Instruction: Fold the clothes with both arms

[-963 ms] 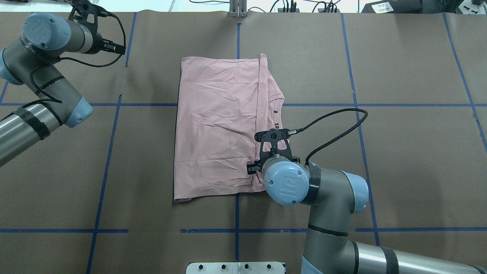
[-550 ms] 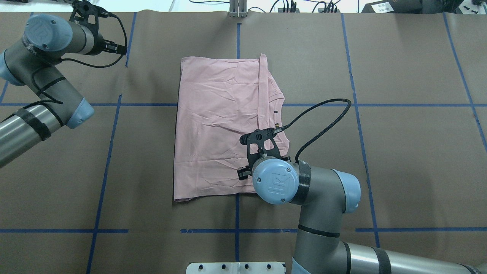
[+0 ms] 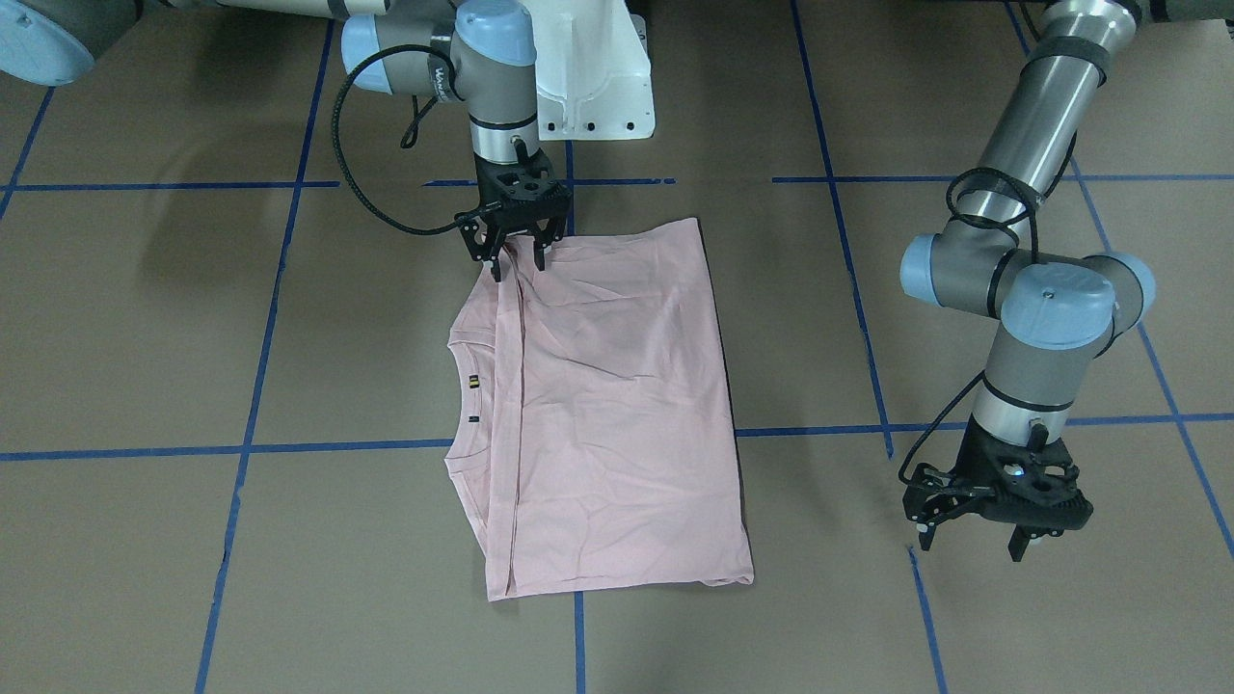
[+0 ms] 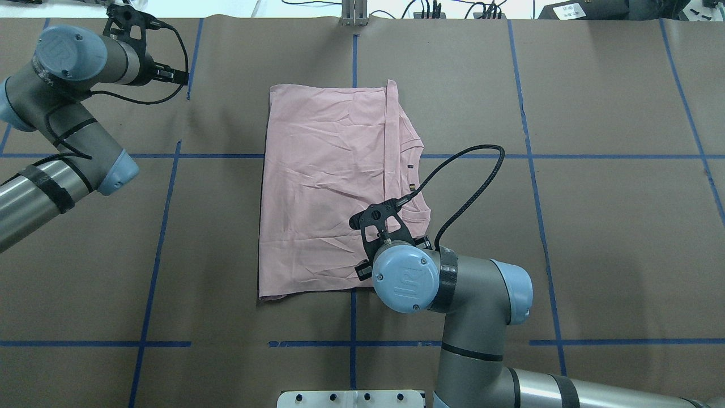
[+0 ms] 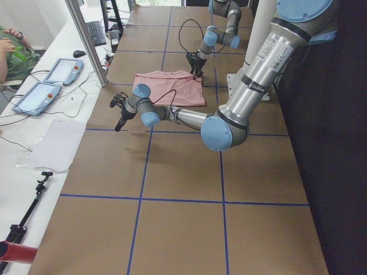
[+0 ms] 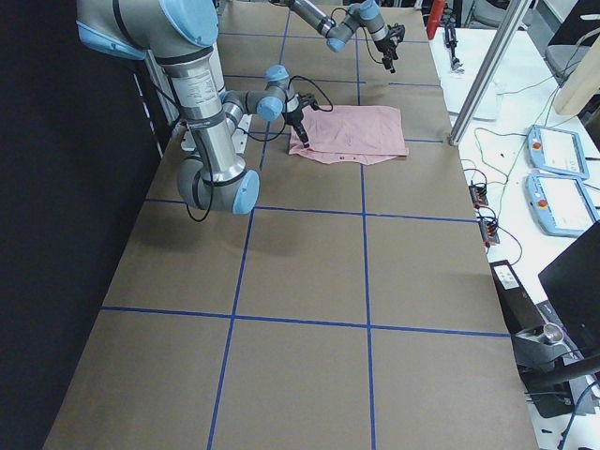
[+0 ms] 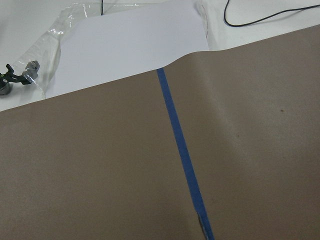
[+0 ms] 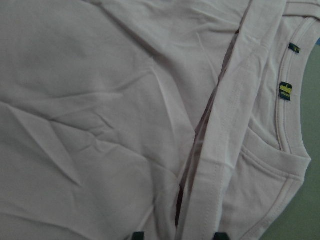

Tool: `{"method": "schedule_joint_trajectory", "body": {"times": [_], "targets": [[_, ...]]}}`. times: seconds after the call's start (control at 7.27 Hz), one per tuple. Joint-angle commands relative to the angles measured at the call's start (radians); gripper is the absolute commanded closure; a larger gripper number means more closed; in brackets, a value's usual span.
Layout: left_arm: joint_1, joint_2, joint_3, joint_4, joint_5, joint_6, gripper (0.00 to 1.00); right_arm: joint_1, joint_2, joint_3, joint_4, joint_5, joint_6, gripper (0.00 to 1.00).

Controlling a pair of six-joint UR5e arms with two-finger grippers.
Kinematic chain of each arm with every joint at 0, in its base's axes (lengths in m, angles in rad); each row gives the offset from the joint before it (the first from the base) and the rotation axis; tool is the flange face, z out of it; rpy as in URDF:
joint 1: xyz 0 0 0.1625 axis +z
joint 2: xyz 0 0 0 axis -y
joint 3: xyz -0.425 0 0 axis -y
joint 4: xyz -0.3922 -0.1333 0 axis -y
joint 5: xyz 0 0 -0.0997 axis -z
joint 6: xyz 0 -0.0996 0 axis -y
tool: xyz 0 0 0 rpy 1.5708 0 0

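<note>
As fingers [image 3: 497, 271] close, right hand [image 3: 520, 271] touches T-shirt [image 3: 617, 386]

Counting one pink T-shirt [image 4: 323, 187] on the tabletop [image 4: 595, 226], its corner lying at the right pincer [image 3: 518, 268]. Counting two arms, the left arm [image 3: 1036, 106] and the right arm [image 4: 481, 289], and two pincers, the left pincer [image 3: 969, 547] hanging well apart from the shirt. Finding two small tags just ahead of the right pincer: the nearer tag [image 8: 285, 90] and the farther tag [image 8: 295, 47]. Noting one white pedestal block [image 3: 593, 67] behind the right pincer. Seeing one white sheet [image 7: 130, 45] ahead of the left pincer, and two tablets beyond it, the far tablet [image 5: 63, 70] and the near tablet [image 5: 35, 97].
</note>
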Motion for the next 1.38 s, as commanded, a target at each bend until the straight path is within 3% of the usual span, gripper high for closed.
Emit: {"method": "schedule_joint_trajectory", "body": {"times": [0.0,0.14,0.41,0.83,0.96,1.24], "targets": [[0.0,0.0,-0.001,0.0,0.0,0.0,0.0,-0.005,-0.003,0.004,-0.033,-0.001,-0.011,0.6],[0.0,0.001,-0.001,0.0,0.0,0.0,0.0,-0.005,-0.003,0.004,-0.034,-0.001,-0.011,0.72],[0.003,0.0,-0.001,0.0,0.0,0.0,0.0,0.011,-0.003,0.008,-0.034,-0.001,-0.044,0.78],[0.011,0.001,-0.001,0.0,0.0,-0.014,0.0,0.024,-0.004,0.02,-0.034,-0.001,-0.044,0.74],[0.011,0.001,-0.001,0.0,0.0,-0.014,0.0,0.024,-0.006,0.045,-0.034,-0.001,-0.043,0.64],[0.013,0.001,0.001,0.0,0.0,-0.014,0.0,0.001,-0.006,0.051,-0.034,-0.002,-0.032,0.6]]}}
